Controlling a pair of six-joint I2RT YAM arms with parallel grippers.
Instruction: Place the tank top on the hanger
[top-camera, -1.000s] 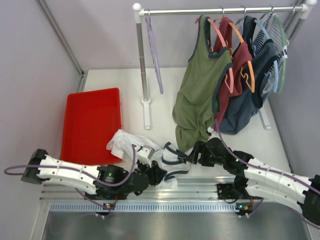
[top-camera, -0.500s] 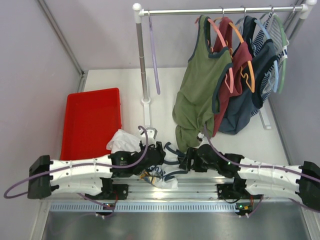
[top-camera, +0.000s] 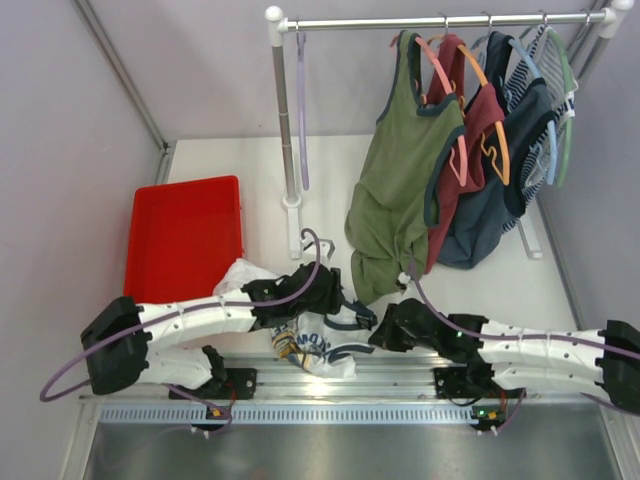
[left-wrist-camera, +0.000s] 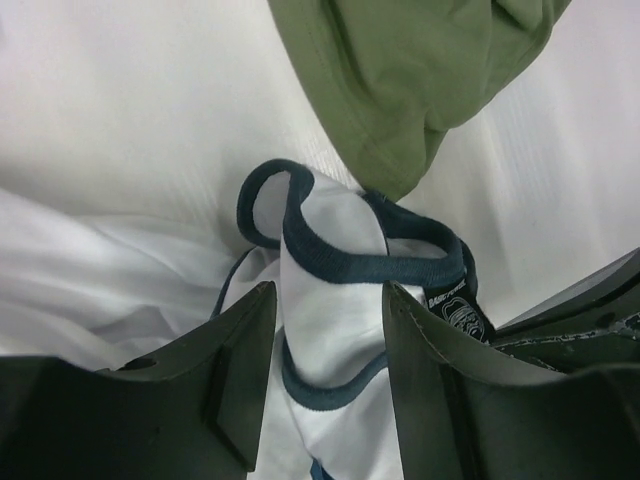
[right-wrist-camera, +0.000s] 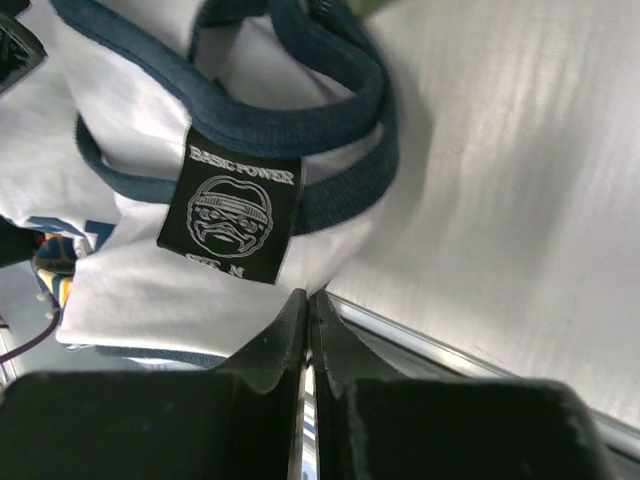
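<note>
Lying crumpled, soft white tank top (top-camera: 330, 350), ribbed navy trim (left-wrist-camera: 345, 264)

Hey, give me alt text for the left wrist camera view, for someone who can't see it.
The left end effector, open, straddles a navy-trimmed strap of the white tank top lying on the white table. The hem of an olive-green top fills the upper edge, just beyond the strap.

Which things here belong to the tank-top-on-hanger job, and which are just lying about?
Job: tank top; lavender hanger hooked on the rail; left gripper; right gripper.
Lying about: red tray; olive-green top; maroon top.
</note>
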